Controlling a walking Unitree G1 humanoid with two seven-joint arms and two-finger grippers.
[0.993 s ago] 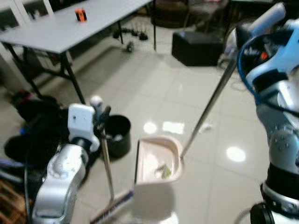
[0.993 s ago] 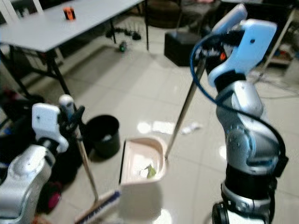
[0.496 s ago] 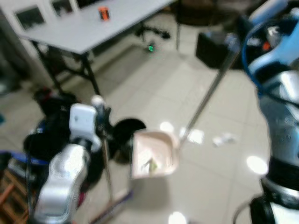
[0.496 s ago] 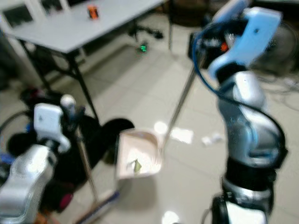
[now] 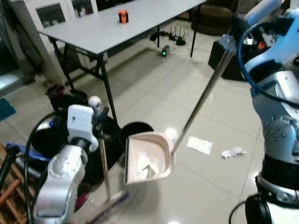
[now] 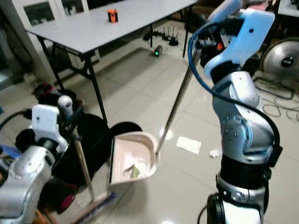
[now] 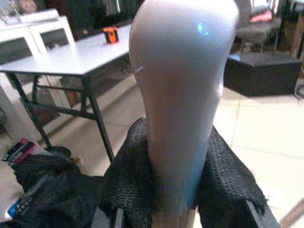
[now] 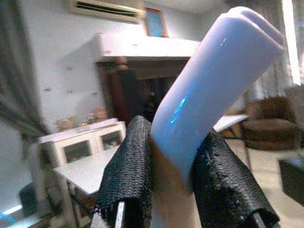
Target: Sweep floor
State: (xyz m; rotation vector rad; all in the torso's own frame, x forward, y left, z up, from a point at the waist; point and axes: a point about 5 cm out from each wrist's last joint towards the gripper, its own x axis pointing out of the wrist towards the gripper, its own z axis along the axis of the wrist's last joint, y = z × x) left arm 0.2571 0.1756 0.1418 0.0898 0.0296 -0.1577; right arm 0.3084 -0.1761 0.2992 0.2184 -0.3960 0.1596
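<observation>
Home living room is showing: glossy tile floor, grey folding table far left, white glass-door cabinet, armchair, wall air conditioner.

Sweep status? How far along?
Done: some debris already lies in the dustpan. In hand: right gripper is shut on the dustpan handle, holding the pan beside the black bin; left gripper grips the broom. Left: a paper sheet and crumpled scrap on the tiles, pan not emptied.
</observation>
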